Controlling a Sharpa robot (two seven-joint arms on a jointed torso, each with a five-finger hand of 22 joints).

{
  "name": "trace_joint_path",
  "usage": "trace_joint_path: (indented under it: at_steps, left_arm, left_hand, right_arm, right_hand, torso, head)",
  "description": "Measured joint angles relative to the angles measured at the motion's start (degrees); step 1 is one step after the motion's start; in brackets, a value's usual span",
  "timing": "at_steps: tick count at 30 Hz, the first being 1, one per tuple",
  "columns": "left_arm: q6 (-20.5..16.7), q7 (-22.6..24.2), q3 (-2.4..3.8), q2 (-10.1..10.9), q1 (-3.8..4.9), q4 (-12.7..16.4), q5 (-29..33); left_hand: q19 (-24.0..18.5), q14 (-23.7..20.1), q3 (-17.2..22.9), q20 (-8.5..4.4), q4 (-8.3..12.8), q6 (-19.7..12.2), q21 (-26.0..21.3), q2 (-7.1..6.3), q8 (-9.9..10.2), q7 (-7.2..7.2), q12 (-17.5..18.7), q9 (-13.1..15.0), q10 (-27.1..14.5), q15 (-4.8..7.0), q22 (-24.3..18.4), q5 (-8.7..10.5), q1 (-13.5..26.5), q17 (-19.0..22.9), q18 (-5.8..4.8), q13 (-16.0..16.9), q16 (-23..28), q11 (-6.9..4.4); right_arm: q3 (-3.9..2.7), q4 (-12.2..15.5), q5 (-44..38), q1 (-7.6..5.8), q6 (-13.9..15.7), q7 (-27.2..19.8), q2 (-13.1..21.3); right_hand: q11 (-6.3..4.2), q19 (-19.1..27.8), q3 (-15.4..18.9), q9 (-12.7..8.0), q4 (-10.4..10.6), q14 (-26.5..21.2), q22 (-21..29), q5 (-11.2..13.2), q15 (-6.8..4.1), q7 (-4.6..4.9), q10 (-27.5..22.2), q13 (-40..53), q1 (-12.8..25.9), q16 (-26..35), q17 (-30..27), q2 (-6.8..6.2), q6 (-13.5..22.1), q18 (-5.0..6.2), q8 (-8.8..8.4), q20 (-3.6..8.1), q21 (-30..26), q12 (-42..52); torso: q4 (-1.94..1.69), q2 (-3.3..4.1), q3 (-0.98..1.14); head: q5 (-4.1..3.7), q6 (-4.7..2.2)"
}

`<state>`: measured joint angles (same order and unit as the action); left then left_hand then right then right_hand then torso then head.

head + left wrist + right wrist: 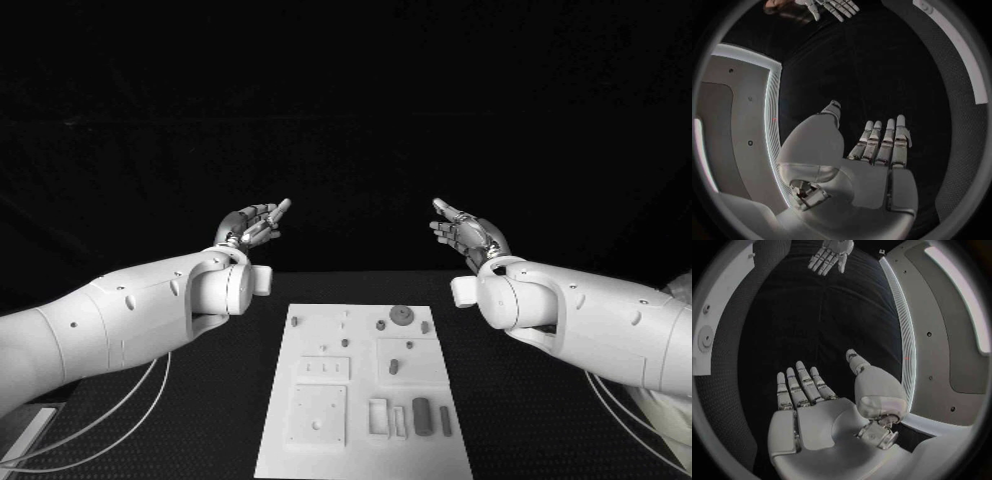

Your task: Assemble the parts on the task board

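Task board [361, 400] cut off at bottom edge.

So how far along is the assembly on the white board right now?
It looks barely started, if at all. Nothing looks assembled yet: the small parts lie loose on the task board. Nothing is in hand: the left hand and right hand are raised beyond the board, fingers apart and empty. Picking up and fitting the parts all appears left.
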<state>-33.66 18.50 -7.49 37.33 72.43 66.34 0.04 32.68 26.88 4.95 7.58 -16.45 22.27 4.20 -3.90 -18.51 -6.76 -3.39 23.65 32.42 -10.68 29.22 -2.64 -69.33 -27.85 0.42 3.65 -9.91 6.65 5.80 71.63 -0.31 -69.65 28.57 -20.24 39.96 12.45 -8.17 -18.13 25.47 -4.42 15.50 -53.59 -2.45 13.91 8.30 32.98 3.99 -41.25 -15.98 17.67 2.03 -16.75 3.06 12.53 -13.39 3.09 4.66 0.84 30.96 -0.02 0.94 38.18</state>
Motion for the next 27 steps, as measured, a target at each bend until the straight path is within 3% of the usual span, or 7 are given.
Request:
trace_joint_path:
  at_steps: [5,8,11,14,18,23,27]
  left_arm:
    - [4.9,-4.43,-1.6,-1.76,2.89,-5.71,-0.17]
    - [6.67,-6.05,-2.05,-2.22,3.59,-7.24,-0.31]
    - [8.32,-7.54,-2.23,-2.5,4.04,-8.13,-0.44]
    - [10.32,-8.35,-2.27,-1.52,4.09,-6.87,-1.27]
    - [13.82,-8.95,-2.36,0.08,4.03,-5.81,-3.64]
    - [17.59,-9.1,-2.36,0.95,4.05,-4.1,-5.93]
    - [18.98,-9.12,-2.31,2.2,4.08,-2.04,-7.57]
  left_hand:
    - [0.62,0.91,0.09,-0.11,-0.12,0.88,0.24,-0.01,-0.3,-0.72,-0.11,0.55,1.18,-1.19,0.73,-0.01,-0.78,-0.6,0.0,0.17,-0.56,1.46]
    - [1.28,1.78,0.09,-0.52,-0.12,1.76,0.89,0.59,-1.1,-1.83,-1.35,0.84,4.33,-1.75,1.01,-0.01,-1.39,-0.94,0.01,0.74,-1.46,2.68]
    - [5.04,6.72,0.09,-1.16,-0.12,4.58,2.84,0.89,-2.56,-2.19,-3.78,1.44,9.44,-1.53,1.97,-0.26,-3.81,-2.09,0.16,1.75,-4.24,3.6]
    - [10.44,12.35,1.18,-2.06,0.67,9.25,5.46,2.3,-4.47,-2.55,-6.68,1.99,15.44,-0.5,3.0,-4.3,-9.09,-3.21,2.44,2.82,-7.11,3.98]
    - [16.39,19.75,2.51,-3.46,1.75,13.94,8.04,3.0,-5.87,-3.25,-8.88,1.96,21.23,1.51,3.92,-5.73,-15.08,-4.98,3.71,3.76,-10.67,3.27]
    - [19.57,23.46,5.95,-4.63,4.05,19.19,8.73,2.47,-7.03,-4.05,-10.48,1.73,26.83,3.06,4.02,-6.9,-21.51,-6.4,4.45,4.75,-12.01,1.61]
    - [21.42,25.33,6.4,-5.75,4.04,20.74,8.89,1.53,-6.95,-4.15,-10.41,1.22,28.6,3.97,4.02,-4.06,-22.23,-7.51,4.44,4.89,-12.09,1.04]
  right_arm:
    - [1.47,-5.3,-0.54,-2.69,-7.82,4.32,-1.34]
    - [1.97,-6.87,-0.8,-3.43,-10.84,5.99,-1.77]
    - [2.28,-8.13,-1.08,-4.09,-13.9,7.69,-2.08]
    - [2.4,-11.12,-6.81,-4.14,-15.57,8.66,-3.13]
    - [2.38,-14.72,-22.61,-4.01,-15.91,9.13,-3.52]
    - [2.38,-14.59,-36.89,-3.66,-16.0,9.48,-3.62]
    - [2.38,-13.63,-46.91,-3.69,-16.42,10.09,-3.5]
  right_hand:
    - [0.76,-1.3,-0.5,1.92,-1.57,3.05,-5.15,0.0,0.62,0.06,1.83,0.3,-2.79,-2.45,2.08,-0.12,-2.03,0.88,1.46,-0.4,0.89,0.76]
    - [1.07,-3.52,-0.63,2.95,-3.35,5.83,-10.24,0.0,1.01,0.15,3.78,0.59,-4.56,-4.24,3.26,-0.22,-3.65,1.02,2.54,-0.24,1.92,1.63]
    - [1.32,-6.89,-1.09,3.85,-6.18,9.49,-14.92,0.0,1.1,0.32,6.5,1.05,-7.24,-6.23,4.33,-0.39,-5.85,2.23,3.8,0.05,3.34,2.84]
    - [1.06,-10.5,-2.12,4.57,-8.62,13.3,-17.73,0.0,0.69,0.53,9.7,1.56,-10.63,-8.12,5.14,-0.64,-8.54,3.6,5.23,0.32,4.63,4.28]
    - [-0.3,-16.09,-4.13,5.39,-10.63,19.18,-19.36,-0.22,-0.89,0.87,15.01,2.44,-15.02,-10.74,6.24,-1.19,-13.26,5.63,7.46,0.53,6.26,6.57]
    - [-2.33,-23.68,-6.83,6.06,-11.58,26.98,-19.59,-0.22,-3.75,1.65,21.28,3.42,-19.11,-13.63,7.53,-2.34,-19.03,8.2,9.68,0.64,8.02,8.8]
    - [-3.82,-29.01,-8.19,6.51,-12.08,32.31,-19.16,-0.22,-5.89,2.23,25.49,4.07,-21.27,-15.37,8.49,-3.29,-22.88,9.42,10.95,0.79,9.14,10.05]
  torso:
    - [0.03,-0.01,-0.01]
    - [0.03,-0.01,-0.01]
    - [0.03,-0.01,0.0]
    - [0.02,-0.02,-0.03]
    - [0.0,-0.1,-0.07]
    - [0.07,-0.09,-0.17]
    - [0.1,0.15,-0.17]
  head:
    - [0.01,0.01]
    - [0.01,0.01]
    - [0.01,0.01]
    - [0.13,0.31]
    - [0.55,0.74]
    - [0.65,0.78]
    - [0.53,0.5]
